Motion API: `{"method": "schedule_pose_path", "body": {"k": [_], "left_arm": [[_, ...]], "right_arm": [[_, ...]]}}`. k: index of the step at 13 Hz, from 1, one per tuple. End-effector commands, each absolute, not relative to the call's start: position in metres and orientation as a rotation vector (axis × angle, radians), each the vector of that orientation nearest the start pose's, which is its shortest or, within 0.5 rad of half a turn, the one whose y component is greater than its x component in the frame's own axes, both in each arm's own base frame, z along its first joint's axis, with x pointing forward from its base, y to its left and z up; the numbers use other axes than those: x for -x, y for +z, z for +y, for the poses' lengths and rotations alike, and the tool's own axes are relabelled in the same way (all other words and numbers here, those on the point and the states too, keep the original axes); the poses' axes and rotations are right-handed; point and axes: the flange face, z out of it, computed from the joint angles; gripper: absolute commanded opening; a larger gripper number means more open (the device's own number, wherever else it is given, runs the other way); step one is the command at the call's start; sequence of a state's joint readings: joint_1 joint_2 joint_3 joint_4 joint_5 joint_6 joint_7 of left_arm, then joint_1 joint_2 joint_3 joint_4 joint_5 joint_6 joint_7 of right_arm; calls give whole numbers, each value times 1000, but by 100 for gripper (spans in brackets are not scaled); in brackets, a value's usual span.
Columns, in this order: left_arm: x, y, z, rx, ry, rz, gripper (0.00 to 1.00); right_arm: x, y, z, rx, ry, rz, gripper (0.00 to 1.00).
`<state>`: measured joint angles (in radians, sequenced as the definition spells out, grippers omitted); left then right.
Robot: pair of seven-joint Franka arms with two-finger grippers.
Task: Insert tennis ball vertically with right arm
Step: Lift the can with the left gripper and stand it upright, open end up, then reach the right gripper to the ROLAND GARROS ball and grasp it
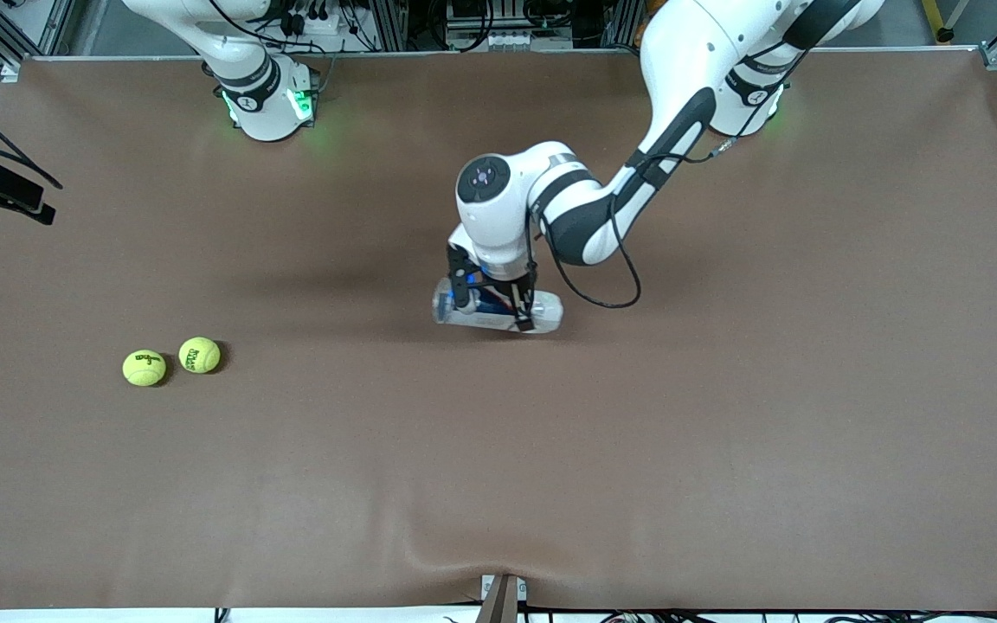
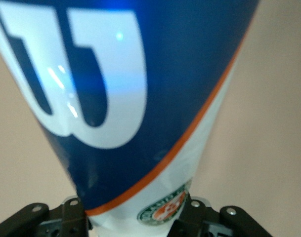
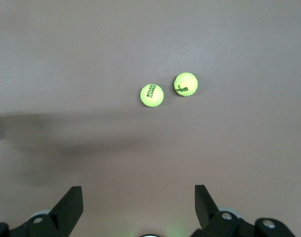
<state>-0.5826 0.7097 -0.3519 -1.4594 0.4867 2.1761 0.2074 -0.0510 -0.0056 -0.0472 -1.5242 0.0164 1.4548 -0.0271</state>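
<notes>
your two tennis balls sit on the brown table (image 1: 723, 450) toward the right arm's end: one ball (image 1: 199, 355) just beside the other ball (image 1: 144, 368), a sliver of table between them, the second slightly nearer the front camera. in the right wrist view you see both, one (image 3: 151, 95) printed with dark lettering, the other (image 3: 185, 84) with a dark logo. your right gripper (image 3: 139, 207) hangs high over bare table, fingers spread wide, nothing between them, well apart from the balls. the right arm's base (image 1: 265, 95) and gripper fingers show in the front view. now the middle of the table: your left gripper (image 1: 498, 298) is down on a clear ball can (image 1: 498, 310) lying on its side, a finger on each flank, pinching it. the left wrist view shows the can's blue and white label (image 2: 140, 98) with an orange stripe, running out from between the fingers (image 2: 73, 217).
</notes>
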Motion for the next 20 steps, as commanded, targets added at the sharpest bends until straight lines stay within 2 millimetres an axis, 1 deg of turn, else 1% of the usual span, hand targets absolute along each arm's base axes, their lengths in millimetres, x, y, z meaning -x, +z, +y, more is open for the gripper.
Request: {"method": "schedule_pose_path", "body": {"k": [1, 2, 3, 4, 5, 6, 7, 8, 9, 10, 12, 13, 14, 16, 17, 19, 20], "left_arm": [[-465, 294, -582, 2569, -470, 1723, 61], [-460, 293, -595, 2667, -598, 1664, 61], [-458, 292, -603, 2766, -705, 1599, 61], [-457, 288, -607, 2843, -771, 1541, 61], [-456, 284, -610, 2893, -825, 1514, 61], [-457, 276, -611, 2932, -888, 1504, 62], [-463, 261, -607, 2948, -966, 1496, 62], [-466, 245, -603, 2944, -1104, 1516, 63], [-469, 225, -596, 2934, -1246, 1537, 63], [-471, 212, -590, 2913, -1313, 1546, 63], [-471, 203, -588, 2920, -1330, 1543, 63], [-468, 195, -588, 2925, -1339, 1552, 63], [-466, 184, -586, 2935, -1360, 1559, 64], [-464, 162, -575, 2926, -1462, 1586, 67], [-465, 157, -569, 2914, -1508, 1593, 68], [-459, 154, -572, 2919, -1507, 1604, 68], [-457, 151, -573, 2919, -1502, 1609, 70]], "right_arm": [[-552, 626, -52, 3135, 120, 99, 100], [-556, 628, -54, 3136, 96, 103, 100], [-565, 616, -58, 3130, 107, 112, 100], [-579, 594, -61, 3127, 136, 115, 100], [-590, 567, -63, 3120, 200, 122, 100], [-596, 555, -66, 3108, 225, 132, 100], [-601, 542, -65, 3103, 231, 128, 100], [-609, 518, -65, 3103, 246, 127, 100], [-613, 498, -71, 3102, 229, 145, 100], [-614, 477, -78, 3102, 219, 164, 100], [-621, 434, -81, 3104, 215, 169, 100], [-621, 412, -90, 3103, 207, 195, 100], [-619, 390, -94, 3104, 191, 206, 100], [-612, 349, -87, 3075, 147, 233, 100], [-607, 328, -87, 3069, 127, 246, 100], [-605, 299, -82, 3071, 129, 243, 100], [-606, 289, -79, 3071, 139, 238, 100]]}}
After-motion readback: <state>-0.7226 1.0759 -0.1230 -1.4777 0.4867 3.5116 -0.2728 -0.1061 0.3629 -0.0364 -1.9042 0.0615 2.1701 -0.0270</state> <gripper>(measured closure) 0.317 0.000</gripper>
